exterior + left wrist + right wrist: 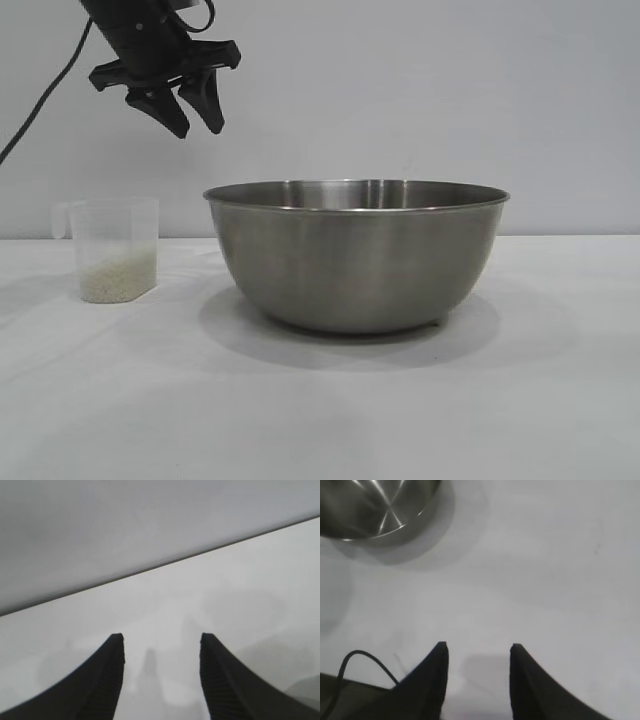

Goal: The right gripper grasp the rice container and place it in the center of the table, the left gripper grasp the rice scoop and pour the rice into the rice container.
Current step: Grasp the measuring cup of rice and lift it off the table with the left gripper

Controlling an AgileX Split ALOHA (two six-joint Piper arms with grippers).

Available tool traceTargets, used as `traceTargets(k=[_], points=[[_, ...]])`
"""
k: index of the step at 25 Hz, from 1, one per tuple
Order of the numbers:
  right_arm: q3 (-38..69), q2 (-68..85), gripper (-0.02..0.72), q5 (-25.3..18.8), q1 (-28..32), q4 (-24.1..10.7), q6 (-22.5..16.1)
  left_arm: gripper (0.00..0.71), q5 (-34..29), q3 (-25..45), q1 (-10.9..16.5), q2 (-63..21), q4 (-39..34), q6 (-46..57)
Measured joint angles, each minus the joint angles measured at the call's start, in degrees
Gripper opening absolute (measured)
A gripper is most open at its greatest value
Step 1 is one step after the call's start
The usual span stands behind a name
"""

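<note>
White bench [560, 400] under a pale wall carries the rice container [356, 255], a wide steel bowl standing upright near the middle. Well apart at its left stands the rice scoop [116, 248], upright, rice [118, 277] in its bottom. Above the scoop hangs the left gripper [196, 118], fingers parted and empty. Away from the bowl, the right gripper [477, 652] hangs open, empty, over bare bench.

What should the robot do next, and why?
Probably lower the left hand to the scoop. The bowl already sits mid-table, the rice is in the scoop, and that hand hangs open and empty above it.
</note>
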State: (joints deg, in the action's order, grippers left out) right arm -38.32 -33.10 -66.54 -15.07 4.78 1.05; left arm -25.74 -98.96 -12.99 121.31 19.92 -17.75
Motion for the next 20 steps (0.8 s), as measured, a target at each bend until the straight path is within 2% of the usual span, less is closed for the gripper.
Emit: traceTargets(k=[6, 10, 20], points=[[7.7, 9.8, 0.301, -2.0, 0.0, 0.8, 0.0, 0.302, -0.7, 0.0, 1.4, -1.3, 0.0, 0.0], [9.1, 17.5, 0.301, -0.1, 0.0, 0.9, 0.0, 0.302, -1.3, 0.0, 2.7, -2.1, 0.0, 0.0], [10.3, 29.6, 0.301, 1.2, 0.0, 0.3, 0.8, 0.302, -6.1, 0.1, 3.0, -2.8, -0.3, -1.6]])
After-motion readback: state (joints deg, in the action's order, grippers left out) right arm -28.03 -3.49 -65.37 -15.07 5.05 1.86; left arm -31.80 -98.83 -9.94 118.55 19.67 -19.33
